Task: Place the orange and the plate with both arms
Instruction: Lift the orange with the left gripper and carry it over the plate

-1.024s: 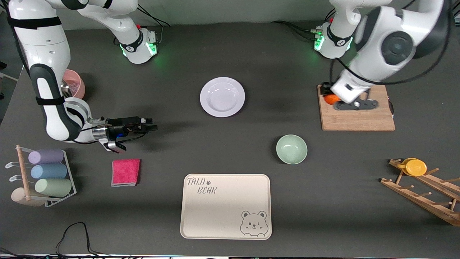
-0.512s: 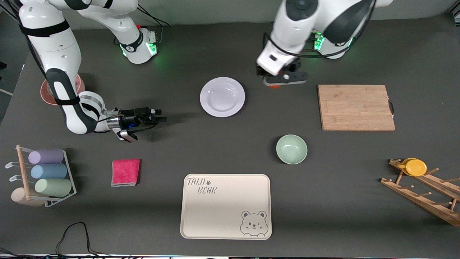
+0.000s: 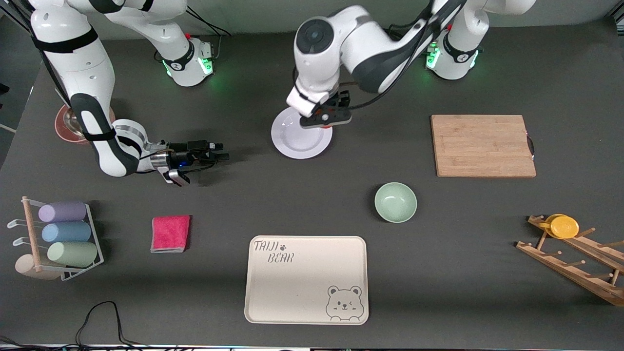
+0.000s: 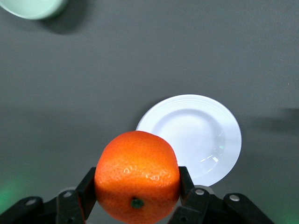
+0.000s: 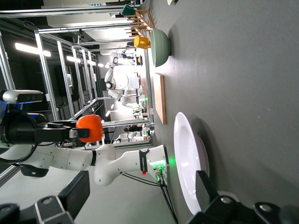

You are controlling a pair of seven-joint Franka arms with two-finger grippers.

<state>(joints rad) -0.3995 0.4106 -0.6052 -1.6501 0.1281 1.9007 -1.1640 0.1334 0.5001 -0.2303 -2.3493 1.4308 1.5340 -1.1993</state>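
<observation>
The left end effector [image 3: 325, 118] hangs over the far edge of the plate [image 3: 297, 139], its fingers [image 4: 86, 193] pinching the orange [image 4: 137, 182] from both sides. In the left wrist view the fruit fills the grip, stem end toward the camera, and the plate lies below and a little off to one side, so the fruit does not look centred over the well yet. The plate sits flat on the dark surface [image 3: 312, 204], toward the robots' bases and roughly midway between them, farther from the front camera than the green bowl [image 3: 395, 202] and the bear tray [image 3: 306, 279].

To do this step well, I would say the left arm should carry the orange on until it is over the middle of the plate, then come down until the fruit nearly touches before letting go. A round fruit dropped from height, or set on the sloped rim, is likely to roll off.

The right end effector [image 3: 217, 151] hovers low over the surface, toward the right arm's end and well apart from the plate, with its fingers spread and nothing between them. It seems to be lined up for the plate's rim, and waiting until the orange settles looks sensible.
</observation>
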